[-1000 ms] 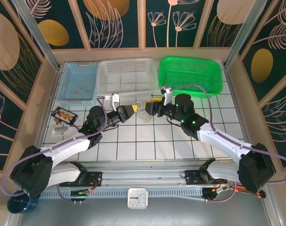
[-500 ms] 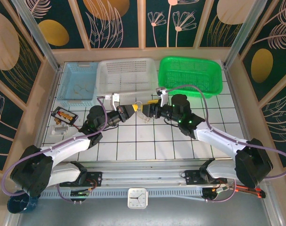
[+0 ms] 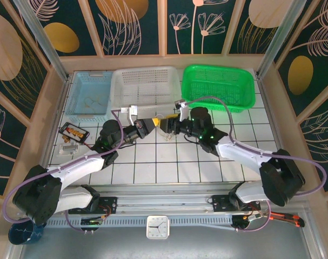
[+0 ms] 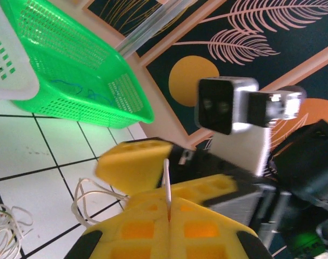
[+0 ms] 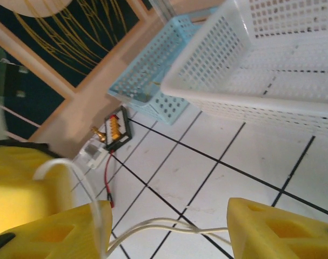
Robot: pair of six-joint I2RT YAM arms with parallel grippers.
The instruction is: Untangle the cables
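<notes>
Pale cables (image 3: 165,131) in left tool (image 4: 168,205)

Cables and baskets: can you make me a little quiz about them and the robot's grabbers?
1. True or false: the left gripper is shut on a thin pale cable.
2. Which basket sits between the other two at the far edge of the table? A green basket, B white basket, C blue basket.
3. Fill in: the right gripper has its jaws ____, with a cable running between them.
Key: 1 true; 2 B; 3 open.
</notes>
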